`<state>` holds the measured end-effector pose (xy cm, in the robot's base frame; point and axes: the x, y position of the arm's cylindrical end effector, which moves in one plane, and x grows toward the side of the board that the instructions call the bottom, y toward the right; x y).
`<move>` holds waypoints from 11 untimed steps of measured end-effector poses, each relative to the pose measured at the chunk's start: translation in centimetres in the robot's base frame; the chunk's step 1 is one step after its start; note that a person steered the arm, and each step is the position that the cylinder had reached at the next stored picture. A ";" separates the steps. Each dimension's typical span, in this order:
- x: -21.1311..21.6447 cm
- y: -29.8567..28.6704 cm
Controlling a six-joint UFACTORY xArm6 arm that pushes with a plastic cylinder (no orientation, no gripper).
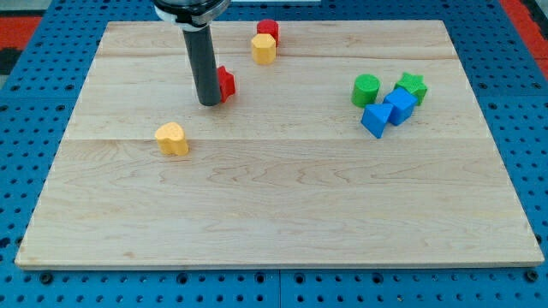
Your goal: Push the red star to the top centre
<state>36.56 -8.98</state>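
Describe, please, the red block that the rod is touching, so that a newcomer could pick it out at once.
Start from the wooden board and find the dark rod coming down in its upper left part. My tip rests there, and the red star sits right against the rod's right side, partly hidden by it. The other red block lies further up, near the top edge, touching a yellow block.

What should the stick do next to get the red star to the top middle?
Probably slide my tip toward the view's right and a little up. It sits right against the left side of the red star, which lies left of and below the top centre. The red block and yellow block already crowd that spot, so go gently.
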 end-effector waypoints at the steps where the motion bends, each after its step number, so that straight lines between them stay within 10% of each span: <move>1: -1.0 1.6; 11: -12.0 2.1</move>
